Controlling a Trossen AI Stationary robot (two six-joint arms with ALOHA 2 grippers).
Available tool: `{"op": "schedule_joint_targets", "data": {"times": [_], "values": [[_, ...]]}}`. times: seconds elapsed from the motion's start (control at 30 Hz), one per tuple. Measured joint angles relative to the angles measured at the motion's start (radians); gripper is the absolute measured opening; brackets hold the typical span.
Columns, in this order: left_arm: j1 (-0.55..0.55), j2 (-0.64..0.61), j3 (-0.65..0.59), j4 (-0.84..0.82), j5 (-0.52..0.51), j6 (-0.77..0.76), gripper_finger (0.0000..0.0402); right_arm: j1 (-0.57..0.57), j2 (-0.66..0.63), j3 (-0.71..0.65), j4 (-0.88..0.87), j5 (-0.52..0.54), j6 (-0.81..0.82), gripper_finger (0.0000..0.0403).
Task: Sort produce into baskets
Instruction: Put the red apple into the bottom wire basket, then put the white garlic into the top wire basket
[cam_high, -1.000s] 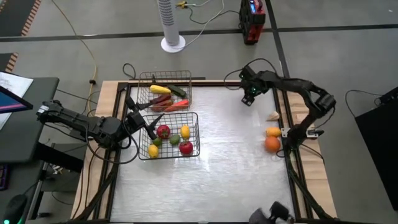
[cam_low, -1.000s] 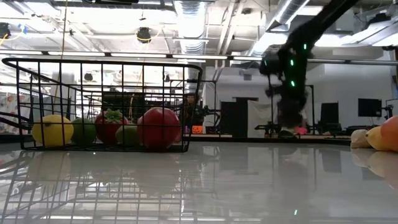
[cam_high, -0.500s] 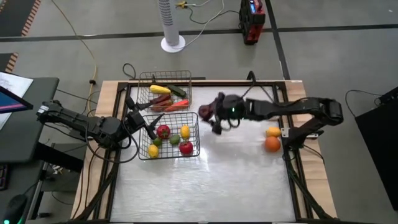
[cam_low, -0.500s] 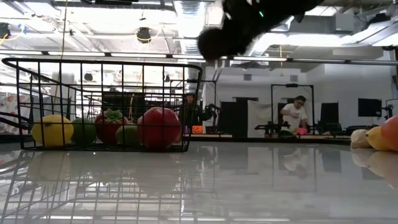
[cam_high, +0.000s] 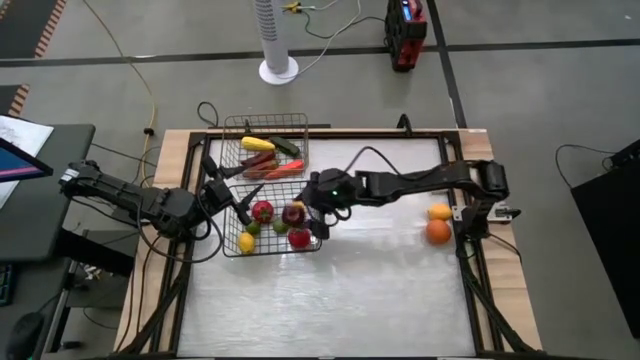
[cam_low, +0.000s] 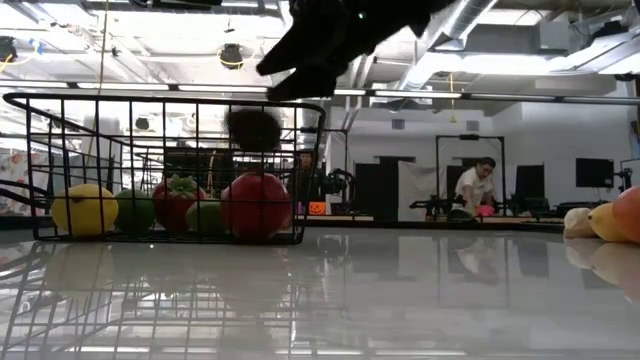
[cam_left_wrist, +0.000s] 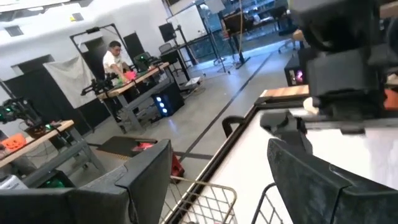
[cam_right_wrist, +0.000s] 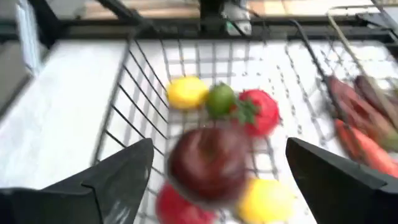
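Note:
My right gripper (cam_high: 318, 208) hangs open over the right end of the near wire basket (cam_high: 280, 251). A dark red apple (cam_right_wrist: 210, 160) is in the air just below its fingers, apart from them (cam_low: 252, 128), above the round red, green and yellow produce (cam_low: 170, 210) lying in that basket. The far basket (cam_high: 265, 118) holds long peppers, a carrot and a yellow piece. My left gripper (cam_high: 232, 190) stands open and level by the baskets' left side, nothing between its fingers. Two oranges (cam_high: 438, 222) lie on the table at the right edge.
A pale cream piece (cam_low: 577, 222) lies beside the oranges at the table's right. The table's middle and near half (cam_high: 330, 300) are bare. A raised frame (cam_high: 470, 270) runs round the table. People stand in the room beyond.
My right gripper has swept from the table's far right corner toward the left, over to the near basket, tipping from pointing down to slanting forward. It carried the dark red apple along and has let go of it; the apple now drops into the basket.

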Motion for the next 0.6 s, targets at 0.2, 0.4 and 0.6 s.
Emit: {"op": "schedule_joint_targets", "data": {"times": [0.2,0.4,0.6], "values": [[0.0,-0.001,0.0,-0.002,0.0,0.001,0.0253,-0.011,-0.078,0.074,-0.416,0.247,-0.072,0.038],[0.0,-0.001,0.0,0.001,0.003,-0.011,0.0253,-0.067,-0.229,0.0,-0.835,0.626,0.079,0.0375],[0.0,-0.001,0.0,0.001,0.021,-0.016,0.0253,-0.244,-0.341,-0.201,-1.1,0.611,0.256,0.0374]]}}
